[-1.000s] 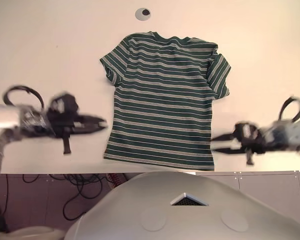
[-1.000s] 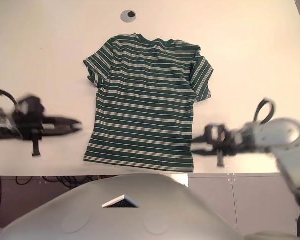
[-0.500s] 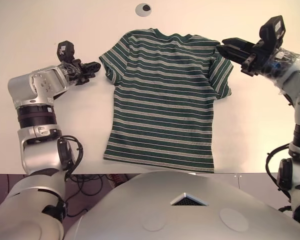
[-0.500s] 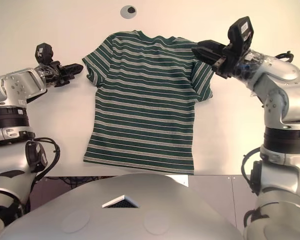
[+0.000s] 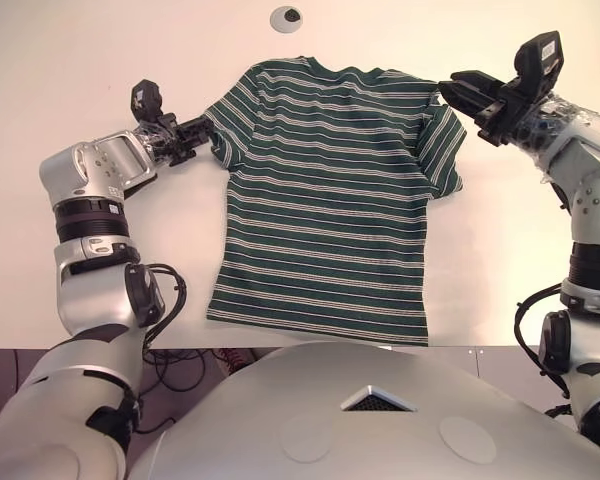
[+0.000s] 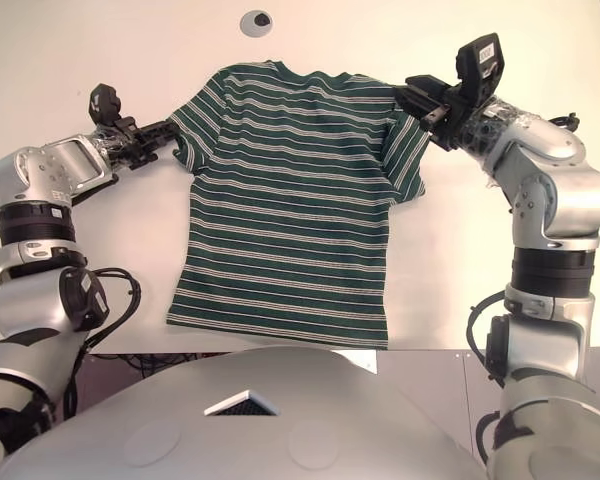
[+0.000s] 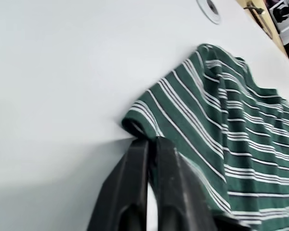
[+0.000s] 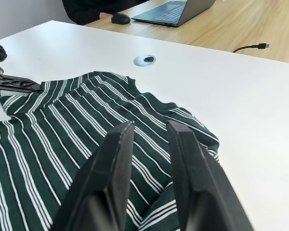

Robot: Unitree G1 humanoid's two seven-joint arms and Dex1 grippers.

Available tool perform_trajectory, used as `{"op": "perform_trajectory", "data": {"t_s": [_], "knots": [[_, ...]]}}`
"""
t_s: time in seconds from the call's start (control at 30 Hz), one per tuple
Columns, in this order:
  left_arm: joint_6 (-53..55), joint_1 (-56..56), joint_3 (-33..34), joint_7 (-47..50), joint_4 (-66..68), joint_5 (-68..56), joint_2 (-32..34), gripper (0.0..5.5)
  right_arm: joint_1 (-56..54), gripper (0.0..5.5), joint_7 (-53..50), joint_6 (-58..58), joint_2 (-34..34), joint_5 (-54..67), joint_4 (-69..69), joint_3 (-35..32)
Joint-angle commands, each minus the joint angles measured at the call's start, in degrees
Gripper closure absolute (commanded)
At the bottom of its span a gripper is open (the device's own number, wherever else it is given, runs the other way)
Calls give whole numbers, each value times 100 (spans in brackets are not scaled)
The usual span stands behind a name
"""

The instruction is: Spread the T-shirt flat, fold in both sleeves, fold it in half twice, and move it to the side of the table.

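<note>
A green T-shirt point(image 5: 325, 210) with thin white stripes lies face down on the white table point(image 5: 100, 250), collar away from me. My left gripper point(image 5: 202, 128) is at the hem of the left sleeve point(image 5: 220, 140). In the left wrist view its fingers point(image 7: 139, 159) are pressed nearly together, with the tips at the slightly lifted hem point(image 7: 135, 126). My right gripper point(image 5: 455, 92) hovers open over the right shoulder, beside the rumpled right sleeve point(image 5: 442, 150). Striped cloth shows in the gap of this right gripper point(image 8: 151, 125).
A round cable grommet point(image 5: 287, 17) is set in the table beyond the collar. The table's front edge point(image 5: 100, 345) runs just below the shirt's hem. A wooden desk with a laptop point(image 8: 176, 12) and a mouse point(image 8: 120, 18) stands behind.
Both arms swung up from near the front edge to the sleeves. In the last half second the left gripper slid right onto the sleeve hem, while the right one barely shifted.
</note>
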Motion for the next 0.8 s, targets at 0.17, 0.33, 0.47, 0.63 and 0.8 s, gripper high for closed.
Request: {"op": "perform_trajectory", "data": {"t_s": [0.17,0.33,0.47,0.63,0.8], "knots": [[345,57,225,-33,-934,-482,-149,547,81,426,-77,-22,103,-73,-61,-1],[576,53,77,101,-1417,-651,-432,547,140,426,-114,-3,112,-86,-87,35],[406,-65,-166,330,-1225,-503,-866,547,115,426,-323,174,210,-59,27,-30],[60,-171,-280,632,-747,-253,-1149,488,48,351,-971,506,242,-138,542,-437],[-175,-23,-151,526,-1191,-379,-1042,450,402,255,-965,794,-134,-217,667,-653]]}}
